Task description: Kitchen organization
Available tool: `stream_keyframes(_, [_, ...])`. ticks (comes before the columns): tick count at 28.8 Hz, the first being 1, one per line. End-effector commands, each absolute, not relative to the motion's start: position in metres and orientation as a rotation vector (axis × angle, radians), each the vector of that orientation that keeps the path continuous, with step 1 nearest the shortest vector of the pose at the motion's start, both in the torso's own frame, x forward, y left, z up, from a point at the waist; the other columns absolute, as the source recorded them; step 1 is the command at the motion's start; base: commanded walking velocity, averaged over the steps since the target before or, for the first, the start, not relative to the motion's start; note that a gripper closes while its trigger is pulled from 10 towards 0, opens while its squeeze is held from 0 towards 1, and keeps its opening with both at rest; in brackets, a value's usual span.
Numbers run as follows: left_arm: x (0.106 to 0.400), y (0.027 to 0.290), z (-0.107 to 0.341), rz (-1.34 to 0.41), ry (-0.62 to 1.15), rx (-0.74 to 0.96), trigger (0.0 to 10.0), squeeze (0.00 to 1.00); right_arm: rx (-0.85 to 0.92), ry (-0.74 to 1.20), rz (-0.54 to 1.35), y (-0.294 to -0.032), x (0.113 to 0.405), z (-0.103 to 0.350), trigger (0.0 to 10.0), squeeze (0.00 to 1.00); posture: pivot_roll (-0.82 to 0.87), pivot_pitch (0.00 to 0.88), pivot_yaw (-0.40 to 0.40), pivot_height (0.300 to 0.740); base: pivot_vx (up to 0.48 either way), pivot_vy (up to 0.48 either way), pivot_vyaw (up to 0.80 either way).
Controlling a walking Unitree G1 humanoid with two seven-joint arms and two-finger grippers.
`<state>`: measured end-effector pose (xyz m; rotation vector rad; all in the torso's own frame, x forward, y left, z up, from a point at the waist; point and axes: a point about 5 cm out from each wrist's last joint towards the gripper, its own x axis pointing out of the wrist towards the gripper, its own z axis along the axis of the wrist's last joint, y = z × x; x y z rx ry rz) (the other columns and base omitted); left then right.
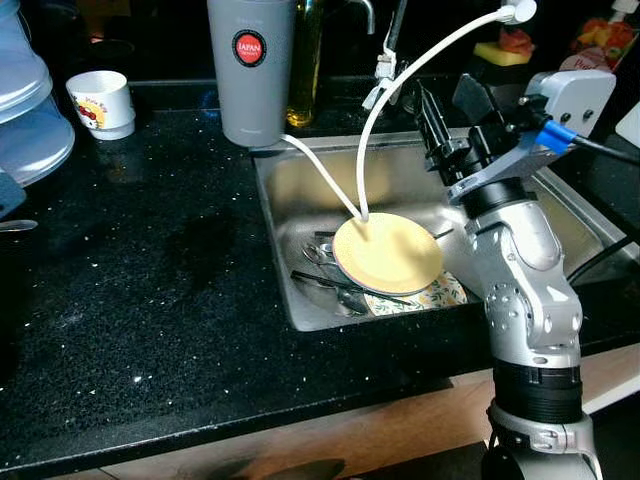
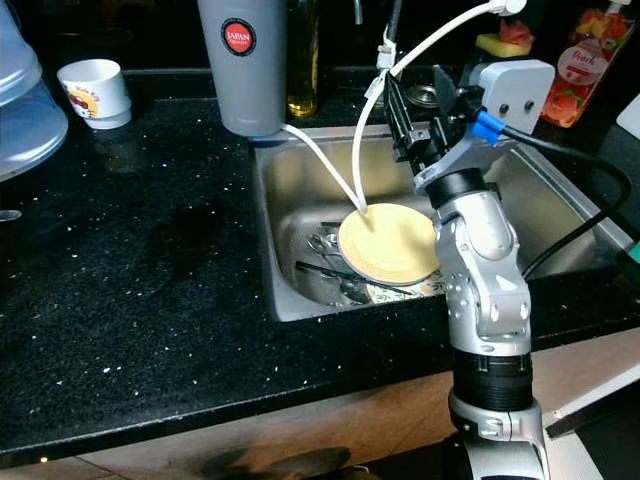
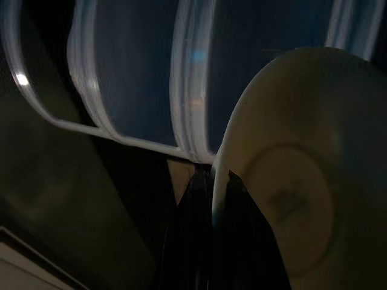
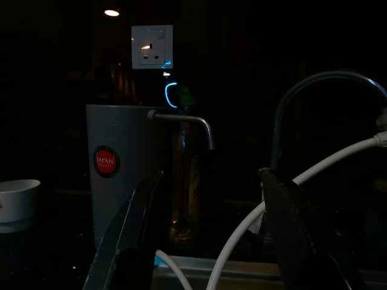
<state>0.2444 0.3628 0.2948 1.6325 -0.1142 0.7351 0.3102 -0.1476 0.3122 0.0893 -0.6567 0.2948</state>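
1. Grey canister (image 1: 251, 70), red "JAPAN" label: stands on the black countertop (image 1: 150, 280), ahead and left of the right gripper (image 1: 445, 95).
2. Oil bottle (image 1: 306, 60): just beside the canister, on its gripper side.
3. White hose (image 1: 360, 175): arcs past just beside the gripper's left finger.
4. White printed cup (image 1: 101, 102): well apart, far left of the gripper.
5. Yellow sponge (image 1: 500, 52) and red-labelled soap bottle (image 2: 582, 65): ahead and right of the gripper.
6. Wall socket (image 4: 152, 46): beyond the canister, high.

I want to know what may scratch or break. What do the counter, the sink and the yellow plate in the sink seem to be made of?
Counter: polished black stone, probably granite; it glitters with pale specks.
Sink: brushed stainless steel, to judge by its dull silver sheen.
Yellow plate: likely glazed ceramic, smooth and softly glossy, though melamine is possible.
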Motion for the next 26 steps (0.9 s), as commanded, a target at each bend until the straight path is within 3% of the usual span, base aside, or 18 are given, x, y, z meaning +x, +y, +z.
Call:
stream_keyframes(1, [0.238,0.36,0.312,0.789,-0.197,1.693,10.0,0.0,0.094,-0.666,0.305,-0.145,0.311,0.314,10.0,0.0,0.18,0.084,-0.073,0.74,0.0,0.0,0.0])
stream_keyframes(9, [0.229,0.379,0.286,0.757,0.005,1.683,10.0,0.0,0.093,-0.665,0.313,-0.144,0.312,0.314,10.0,0.0,0.18,0.082,-0.076,0.74,0.0,0.0,0.0])
stream_keyframes(26, [0.21,0.39,0.285,0.808,0.066,1.665,10.0,0.0,0.114,-0.656,0.361,-0.135,0.319,0.313,10.0,0.0,0.23,0.098,-0.11,0.74,0.0,0.0,0.0])
